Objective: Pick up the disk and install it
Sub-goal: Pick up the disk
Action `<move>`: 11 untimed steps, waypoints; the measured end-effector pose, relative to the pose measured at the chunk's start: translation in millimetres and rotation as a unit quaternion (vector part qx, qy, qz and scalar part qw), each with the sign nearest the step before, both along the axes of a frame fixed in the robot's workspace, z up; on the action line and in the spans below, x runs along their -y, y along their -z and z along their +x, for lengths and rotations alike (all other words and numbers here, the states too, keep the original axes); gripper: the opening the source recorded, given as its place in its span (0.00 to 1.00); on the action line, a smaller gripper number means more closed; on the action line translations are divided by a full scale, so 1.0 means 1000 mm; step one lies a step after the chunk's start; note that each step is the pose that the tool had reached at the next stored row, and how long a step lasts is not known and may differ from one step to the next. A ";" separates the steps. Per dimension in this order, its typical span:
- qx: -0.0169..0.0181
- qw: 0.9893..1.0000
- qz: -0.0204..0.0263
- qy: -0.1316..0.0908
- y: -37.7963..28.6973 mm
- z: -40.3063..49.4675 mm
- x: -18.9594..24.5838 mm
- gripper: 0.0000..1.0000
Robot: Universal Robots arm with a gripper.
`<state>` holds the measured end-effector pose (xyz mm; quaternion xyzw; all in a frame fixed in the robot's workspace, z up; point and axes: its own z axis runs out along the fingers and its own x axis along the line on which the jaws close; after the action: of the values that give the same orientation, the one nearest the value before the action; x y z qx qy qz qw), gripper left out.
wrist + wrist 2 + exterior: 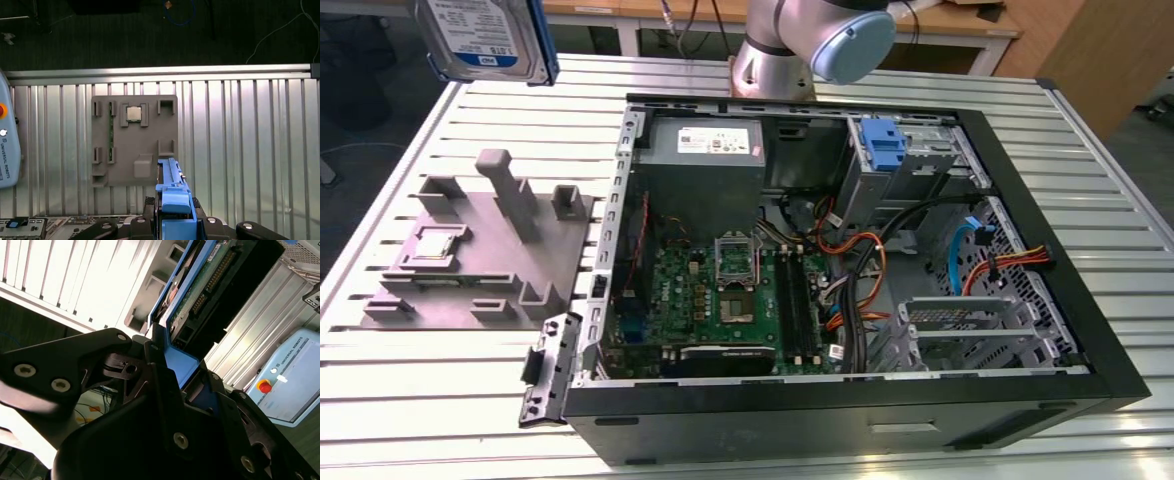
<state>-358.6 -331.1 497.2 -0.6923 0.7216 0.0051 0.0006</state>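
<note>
Gripper [182,380] is seen clamped on the disk [200,287] in the second wrist view. Its black fingers [152,375] are pressed against the blue carrier frame [180,362] from both sides, and the green circuit-board side of the disk is turned to this camera. In the first wrist view the frame's edge is shown upright between the finger bases, raised above the table. Under it a grey fixture plate [135,145] is laid flat on the slatted metal table [250,140], with a small square chip [133,114] seated in one of its pockets. A pale teach pendant [7,145] with a red button is seen beside the plate, apart from it. In the exterior view the disk [483,40] is held in the air at the exterior view's upper left, label side shown, over the table's far corner and well apart from the open computer case [854,400]. Inside the case a green motherboard [720,290], a grey power supply [707,140], a blue latch [887,145] and a metal drive cage [974,325] are visible. The arm's base [771,65] is mounted just behind the case.
</note>
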 end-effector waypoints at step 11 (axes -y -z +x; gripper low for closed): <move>0.000 1.000 0.000 0.000 0.0000 0.0006 0.0000 0.37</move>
<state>-358.0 -331.1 497.2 -0.6923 0.7215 0.0051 0.0007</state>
